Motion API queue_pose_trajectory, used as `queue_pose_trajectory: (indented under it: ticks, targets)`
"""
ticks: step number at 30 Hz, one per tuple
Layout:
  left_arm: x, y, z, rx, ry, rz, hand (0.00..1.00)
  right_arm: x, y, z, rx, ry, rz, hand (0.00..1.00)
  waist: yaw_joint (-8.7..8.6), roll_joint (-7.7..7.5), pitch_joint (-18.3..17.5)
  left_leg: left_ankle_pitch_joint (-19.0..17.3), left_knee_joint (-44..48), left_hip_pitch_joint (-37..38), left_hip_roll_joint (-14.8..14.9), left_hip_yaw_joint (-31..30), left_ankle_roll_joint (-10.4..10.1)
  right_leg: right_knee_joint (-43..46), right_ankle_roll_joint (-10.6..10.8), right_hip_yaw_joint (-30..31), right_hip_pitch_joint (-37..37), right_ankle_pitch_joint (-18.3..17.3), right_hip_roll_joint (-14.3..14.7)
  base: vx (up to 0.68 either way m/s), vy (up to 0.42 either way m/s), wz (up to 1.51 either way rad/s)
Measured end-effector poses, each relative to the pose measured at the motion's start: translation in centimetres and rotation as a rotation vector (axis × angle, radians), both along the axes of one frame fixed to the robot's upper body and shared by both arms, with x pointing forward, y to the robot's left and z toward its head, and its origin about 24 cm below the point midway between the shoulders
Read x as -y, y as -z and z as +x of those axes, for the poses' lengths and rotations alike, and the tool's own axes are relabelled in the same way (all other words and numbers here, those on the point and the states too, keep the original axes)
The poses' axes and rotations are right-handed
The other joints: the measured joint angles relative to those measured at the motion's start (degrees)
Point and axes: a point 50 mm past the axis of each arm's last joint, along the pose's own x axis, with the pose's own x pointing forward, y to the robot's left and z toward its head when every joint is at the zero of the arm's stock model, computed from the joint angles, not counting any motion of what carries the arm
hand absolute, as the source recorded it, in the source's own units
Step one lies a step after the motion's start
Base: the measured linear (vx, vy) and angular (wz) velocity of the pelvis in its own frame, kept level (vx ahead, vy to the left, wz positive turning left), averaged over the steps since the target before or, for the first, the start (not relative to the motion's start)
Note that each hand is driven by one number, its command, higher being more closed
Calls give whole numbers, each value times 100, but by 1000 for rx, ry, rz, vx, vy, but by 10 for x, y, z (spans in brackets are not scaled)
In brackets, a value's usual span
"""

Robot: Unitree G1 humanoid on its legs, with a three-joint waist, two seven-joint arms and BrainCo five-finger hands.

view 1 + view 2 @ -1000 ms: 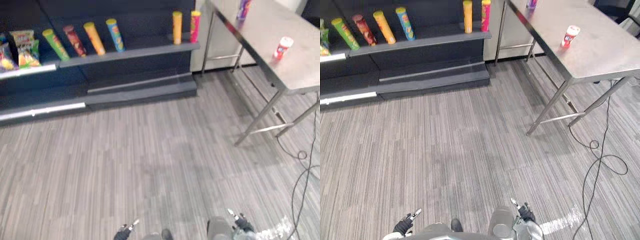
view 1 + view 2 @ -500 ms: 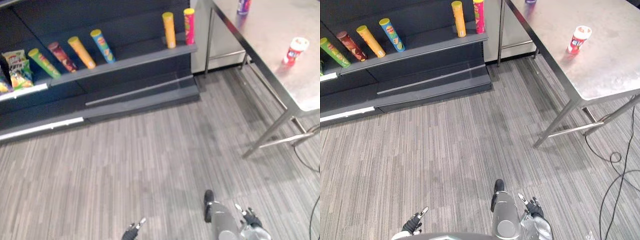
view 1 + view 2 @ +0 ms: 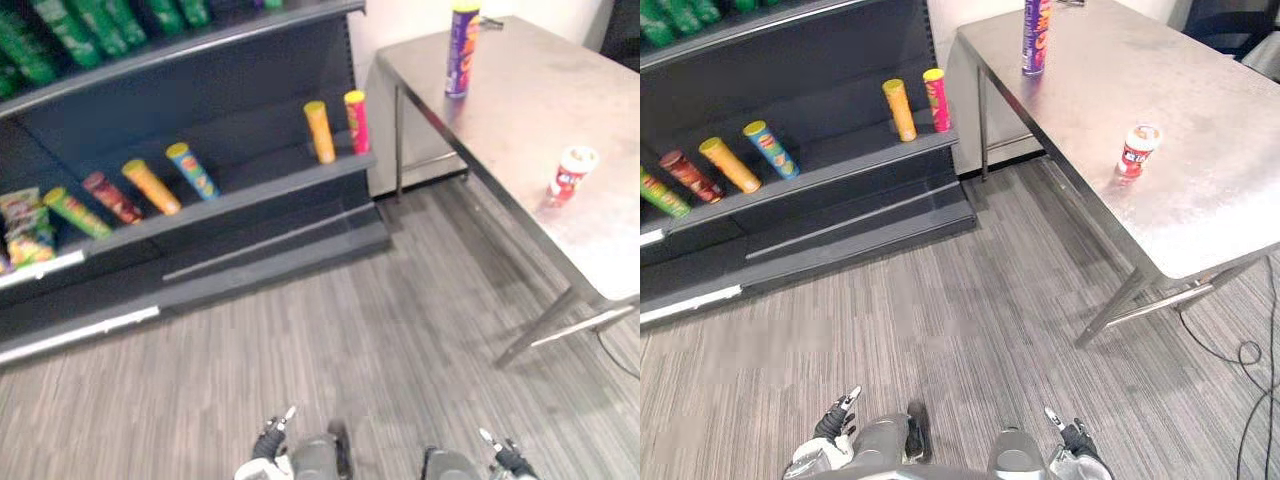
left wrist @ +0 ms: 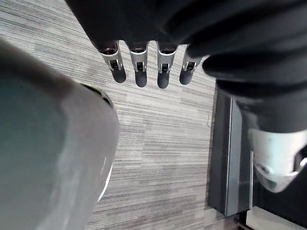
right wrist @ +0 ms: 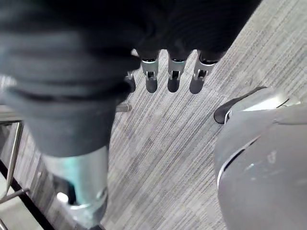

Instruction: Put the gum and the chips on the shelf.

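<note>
As I judge it, the main danger is at the table [image 3: 520, 100]. The chips can [image 3: 461, 50] is tall and narrow and stands upright at the far end. A hand that arrives too fast, or with stiff fingers, can push it over, and then it may roll on the smooth top. The gum tub [image 3: 571, 173] is small and probably light, so a grip that closes a little to one side can flick it away. A second danger is at the shelf [image 3: 250, 200]. A yellow can [image 3: 319, 131] and a pink can [image 3: 356, 121] stand upright at its right end, just beside each other, and a careless placing can knock them down. The robot also has to come close to the table first, and the table's metal legs may block its approach.

The left hand [image 3: 830, 432] and the right hand [image 3: 1072, 440] hang low at 6 o'clock in the head views, above the floor [image 3: 970, 320]. In the left wrist view the fingers [image 4: 139, 72] are straight and side by side, with nothing in them. The right wrist view shows the same for the other hand's fingers [image 5: 170, 79]. So both hands are relaxed and empty.

From the right hand, the gum tub lies at about 1 o'clock, well apart, on the nearer part of the table. The chips can lies at about 12 o'clock, farther away. From the left hand, the shelf lies at about 12 o'clock, also well apart.
</note>
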Motion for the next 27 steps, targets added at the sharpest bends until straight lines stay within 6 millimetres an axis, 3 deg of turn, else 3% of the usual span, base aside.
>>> queue_pose_trajectory:
  ticks: [1,2,3,4,6,8,10,12,15,16,18,20,21,22,23,24,25,26,27]
  targets:
    - [0,0,-1,-2,0,-1,0,0,0,-1,-1,0,-1,0,0,28,0,9,-198,-19,22,-124,-13,-12,56,66,47,-38,20,378,366,-71]
    - [0,1,-2,-5,-7,-6,0,0,1,-5,-11,3,1,0,14,72,1,264,-40,-94,96,-136,-15,-69,182,239,183,-135,57,416,384,-65]
    - [-1,1,-2,-5,-7,-4,0,-4,3,-10,-24,5,10,0,20,33,-78,310,242,-155,-3,-66,18,-332,203,387,376,-149,-19,429,371,-63]
    - [-3,1,-3,-6,-7,0,0,-7,4,-12,-28,1,19,0,24,-46,-116,285,316,-158,-85,-30,60,-430,203,469,427,-148,-95,363,279,-50]
    - [-13,0,-3,-9,-5,24,0,-18,7,-14,-30,9,54,0,-2,-362,-237,72,388,-123,-511,167,418,-501,246,714,436,-77,-523,487,331,-27]
    - [-15,0,-5,-18,0,30,0,-22,8,-17,-39,13,66,0,55,-461,-309,-24,252,88,-701,450,585,-337,468,1027,331,80,-734,409,279,-33]
    - [-15,1,-10,-33,9,36,0,-24,8,-12,-28,0,68,0,174,-473,-434,-123,104,411,-802,759,835,-105,493,1356,207,279,-827,391,213,-73]
    - [-16,3,-16,-49,10,38,0,-27,8,-8,-19,-8,76,0,167,-451,-585,-133,61,533,-816,911,894,217,553,1539,12,475,-821,428,173,-63]
    - [-13,4,-19,-68,70,52,0,-27,6,-3,1,-25,68,0,109,-321,-594,-209,113,1102,-698,992,1036,1726,639,1483,-435,1141,-633,410,81,-37]
    - [-12,4,-19,-69,89,53,0,-26,5,-2,8,-26,65,0,91,-253,-566,-254,55,1297,-652,968,1094,2111,625,1334,-519,1062,-600,259,10,-28]
    - [-10,5,-21,-84,125,57,0,-26,1,10,38,-72,50,0,30,-194,-541,-280,-463,2015,-573,979,1127,3130,254,208,-981,186,-633,278,5,-25]
    - [-9,6,-22,-94,135,57,0,-25,-3,21,68,-106,35,0,-17,-138,-500,-280,-521,2227,-428,1056,1127,3083,-63,-721,-1355,-88,-593,354,-70,-21]
    - [-7,6,-22,-92,139,56,0,-24,-5,25,87,-112,28,0,-15,-100,-450,-279,-466,2305,-308,1153,1123,2722,-106,-1199,-1571,-110,-486,283,-124,-20]
    - [-7,6,-21,-92,137,55,0,-25,-5,27,91,-114,27,0,-15,-92,-416,-286,-441,2362,-271,1213,1108,2392,-108,-1465,-1633,-83,-427,311,-145,-19]
    - [-9,6,-23,-94,128,56,0,-28,-4,25,87,-129,30,0,-6,-172,-422,-314,-414,2471,-305,1350,875,1370,-273,-2016,-1612,456,-317,361,-149,-19]
    - [-16,5,-23,-88,119,67,0,-32,-3,24,83,-143,39,0,5,-384,-410,-397,-317,2526,-438,1444,720,825,-892,-2399,-1617,1164,-338,399,-152,-51]
    - [-12,5,-22,-88,98,54,0,-31,-4,28,88,-166,32,0,59,-265,-393,-562,-108,2553,-324,1527,469,737,-1062,-2632,-1433,932,-288,384,-153,-66]
    - [-3,6,-19,-79,112,36,0,-28,-8,38,109,-183,14,0,-10,-147,-320,-757,123,2336,-185,1547,322,392,-1066,-2670,-1342,933,-130,276,-135,-67]
    - [5,6,-15,-65,124,16,0,-24,-9,40,112,-184,3,0,-41,-53,-251,-795,-200,2309,-178,1531,268,152,-1064,-2675,-1218,933,-21,200,-118,-38]
